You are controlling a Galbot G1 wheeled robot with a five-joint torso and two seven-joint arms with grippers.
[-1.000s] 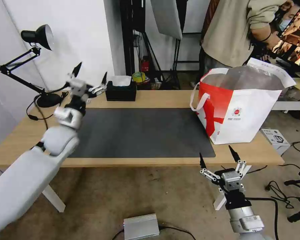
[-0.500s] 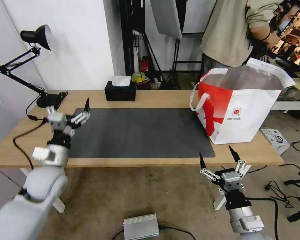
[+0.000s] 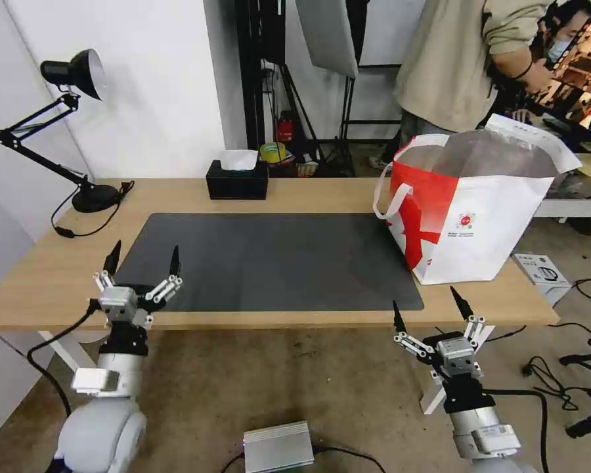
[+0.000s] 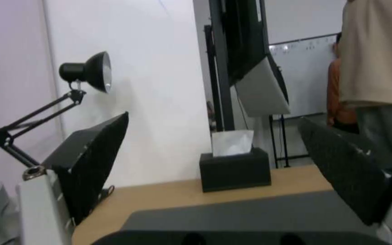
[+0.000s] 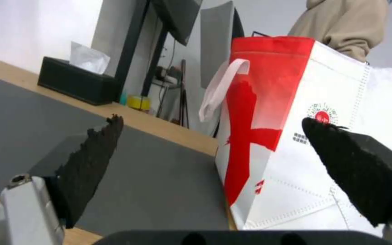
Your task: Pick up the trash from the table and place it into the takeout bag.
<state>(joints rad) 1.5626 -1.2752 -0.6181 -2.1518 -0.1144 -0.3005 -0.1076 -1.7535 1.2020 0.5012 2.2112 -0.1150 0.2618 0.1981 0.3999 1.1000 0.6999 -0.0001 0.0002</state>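
Item 1: takeout bag [image 3: 479, 230]. White and red, foil-lined, standing upright at the right of the frame on the right end of the surface [image 3: 308, 194], its near corner overlapping the corner of the dark mat [image 3: 276, 259]. The mouth gapes upward and a white loop handle hangs on its left side. The walls hide what is inside.

Item 2: trash. Its whereabouts cannot be told from here. If it is bagged, it sits below the foil rim, out of sight.

Item 3: right hand [image 3: 427, 303]. Lower right of the frame, just in front of the near edge of the surface, fingers pointing up and spread wide, holding nothing. The bag lies up and to the right of it, near. In the right wrist view the bag's red panel and logo fill the gap between the two dark fingers [image 5: 92, 160].

Item 4: left hand [image 3: 145, 251]. Lower left of the frame, at the near edge by the mat's left corner, fingers likewise wide apart and empty. The bag is well apart from it, across the whole mat.

Item 5: governing relation. The right arm is by far the nearer to the bag, and any drop would have to come from above the open mouth, which stands higher than either hand.

Item 6: sundries. Black tissue box [image 3: 238, 184] at the far edge, upper centre; desk lamp [image 3: 93, 197] at upper left
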